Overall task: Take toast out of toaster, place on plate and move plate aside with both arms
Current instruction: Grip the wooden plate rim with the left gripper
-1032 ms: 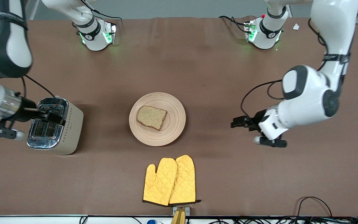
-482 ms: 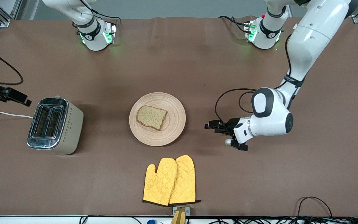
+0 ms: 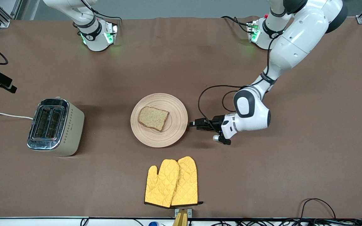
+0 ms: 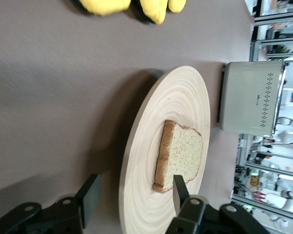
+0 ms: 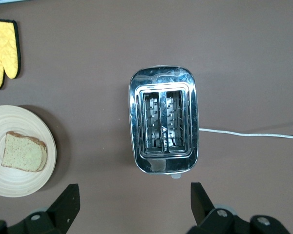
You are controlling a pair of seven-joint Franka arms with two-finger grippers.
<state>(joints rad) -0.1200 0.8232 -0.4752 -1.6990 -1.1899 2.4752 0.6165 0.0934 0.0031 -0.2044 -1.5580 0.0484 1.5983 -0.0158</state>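
Left claw [image 4: 132,204] fingers spread just short of plate [image 4: 151,126] rim, only wrist-visible.

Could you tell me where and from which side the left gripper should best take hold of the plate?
Probably at the plate's thin rim toward the left arm's end of the table. The open left gripper is hovering just off that edge, fingers not yet straddling it. The toast lies near the centre, clear of that rim.
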